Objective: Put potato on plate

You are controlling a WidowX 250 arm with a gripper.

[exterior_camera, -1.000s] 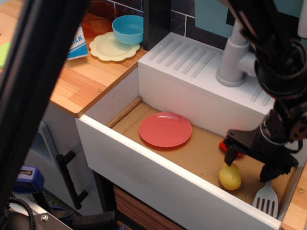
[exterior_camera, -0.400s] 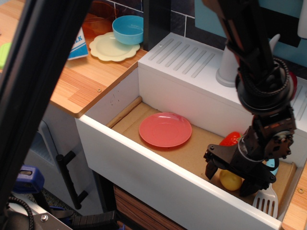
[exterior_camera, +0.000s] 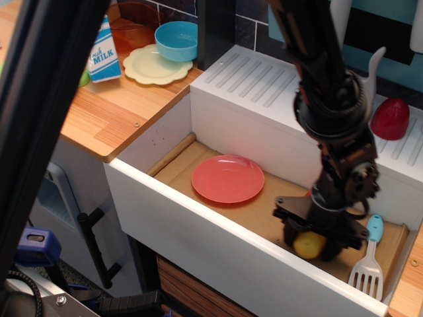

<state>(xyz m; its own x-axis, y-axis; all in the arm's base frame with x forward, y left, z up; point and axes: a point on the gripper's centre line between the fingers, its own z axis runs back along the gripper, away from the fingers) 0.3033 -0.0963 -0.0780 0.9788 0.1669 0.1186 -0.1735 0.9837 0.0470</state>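
The small yellow potato point(exterior_camera: 308, 245) lies on the brown floor of the white sink point(exterior_camera: 198, 218), near its front right wall. My gripper point(exterior_camera: 312, 242) reaches straight down over it, one black finger on each side, closed against the potato. The coral-red plate point(exterior_camera: 228, 178) lies flat and empty on the sink floor, to the left of the gripper and well apart from it. My arm hides the sink floor behind the potato.
A white slotted spatula with a blue handle point(exterior_camera: 367, 267) lies just right of the gripper. A red object point(exterior_camera: 390, 119) sits on the drainboard at right. A pale yellow scalloped plate point(exterior_camera: 157, 65), blue bowl point(exterior_camera: 177, 39) and milk carton point(exterior_camera: 104, 56) stand on the wooden counter at back left.
My gripper has moved left and down over the potato, and its fingers have closed in on both sides. The red strawberry seen behind it earlier is now hidden by the arm.
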